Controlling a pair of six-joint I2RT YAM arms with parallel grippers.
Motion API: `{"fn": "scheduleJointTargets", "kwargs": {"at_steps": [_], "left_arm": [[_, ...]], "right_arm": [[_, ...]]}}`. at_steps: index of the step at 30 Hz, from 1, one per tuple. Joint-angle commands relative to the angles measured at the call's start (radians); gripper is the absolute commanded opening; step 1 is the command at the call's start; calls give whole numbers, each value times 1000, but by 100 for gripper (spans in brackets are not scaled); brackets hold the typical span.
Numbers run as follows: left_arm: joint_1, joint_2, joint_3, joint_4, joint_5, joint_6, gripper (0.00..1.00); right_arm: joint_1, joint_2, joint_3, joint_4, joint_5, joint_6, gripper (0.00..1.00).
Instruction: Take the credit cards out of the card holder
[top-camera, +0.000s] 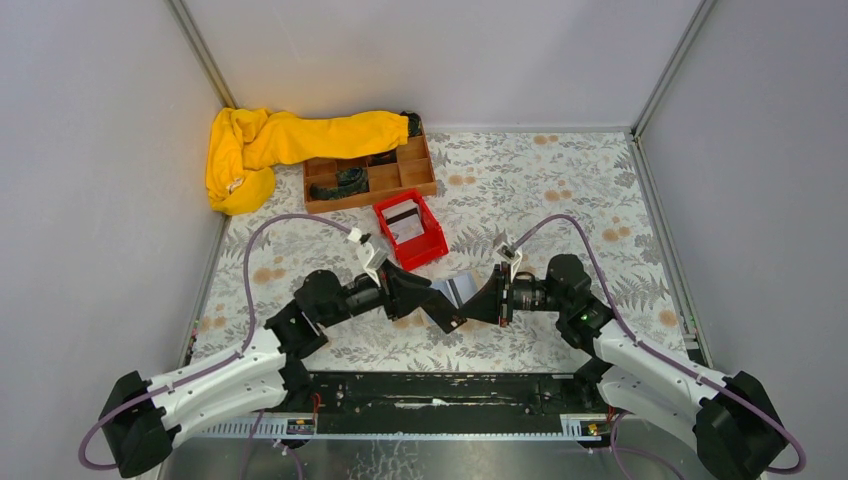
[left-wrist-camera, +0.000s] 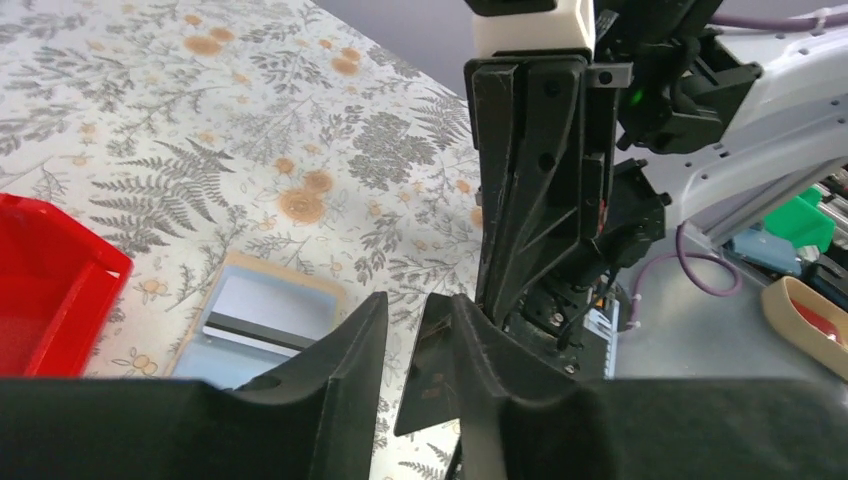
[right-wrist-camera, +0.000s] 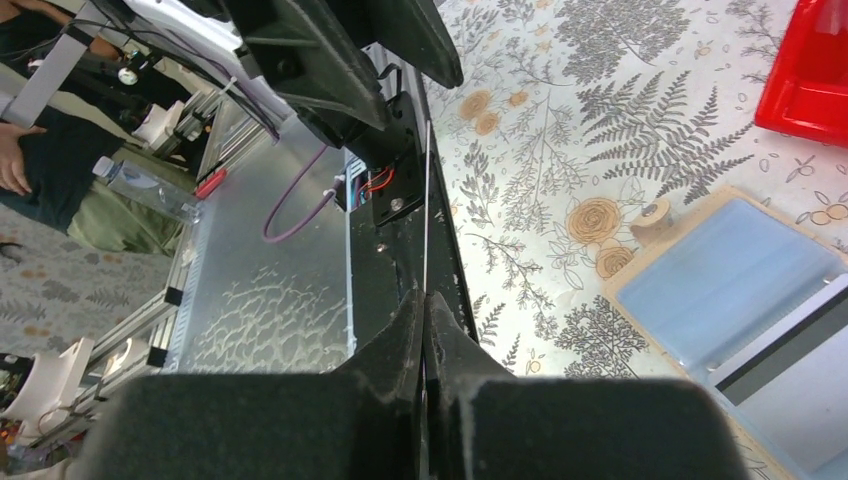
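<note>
The slate-blue card holder (top-camera: 453, 289) with a tan edge lies open on the table between my grippers. It also shows in the left wrist view (left-wrist-camera: 235, 350) and the right wrist view (right-wrist-camera: 725, 275). A grey card with a dark stripe (left-wrist-camera: 265, 308) lies in it. My right gripper (right-wrist-camera: 422, 297) is shut on a thin dark card (right-wrist-camera: 426, 200), seen edge-on and held above the table. In the left wrist view that card (left-wrist-camera: 437, 360) stands between the spread fingers of my open left gripper (left-wrist-camera: 420, 300), against the right-hand finger. The two grippers meet tip to tip, left (top-camera: 452, 320) and right (top-camera: 478, 306).
A red bin (top-camera: 432, 247) stands behind the holder with cards (top-camera: 404, 221) lying in it. A brown wooden compartment tray (top-camera: 370, 190) and a yellow cloth (top-camera: 262, 145) are at the back left. The metal rail runs along the near table edge (top-camera: 430, 392).
</note>
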Motion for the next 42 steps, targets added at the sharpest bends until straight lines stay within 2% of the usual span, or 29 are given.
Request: {"fn": "scheduleJointTargets", "kwargs": {"at_steps": [1, 3, 7, 10, 12, 15, 16, 23, 25, 26, 42], "left_arm": [[7, -24, -32, 3, 73, 18, 30], [8, -8, -30, 10, 102, 14, 28], [7, 30, -18, 21, 174, 13, 38], [7, 41, -20, 32, 202, 14, 39], [8, 42, -21, 31, 204, 16, 32], [8, 42, -26, 34, 202, 20, 2], [7, 43, -28, 38, 208, 20, 0], [9, 70, -41, 80, 221, 16, 0], [9, 70, -45, 91, 215, 13, 0], [10, 69, -45, 97, 213, 14, 0], [34, 14, -40, 109, 214, -9, 0]], "right_arm": [[-10, -2, 58, 28, -61, -19, 0], [-11, 6, 62, 30, -65, -19, 0], [-15, 16, 69, 31, -78, -20, 0], [-19, 17, 72, 31, -85, -20, 0], [-21, 20, 74, 31, -88, -20, 0], [-24, 25, 76, 31, -91, -23, 0], [-24, 27, 77, 31, -90, -23, 0], [-26, 44, 84, 50, -98, -22, 0], [-26, 40, 82, 47, -95, -30, 23], [-26, 36, 80, 44, -94, -31, 27], [-26, 42, 52, 39, -84, -49, 19]]}}
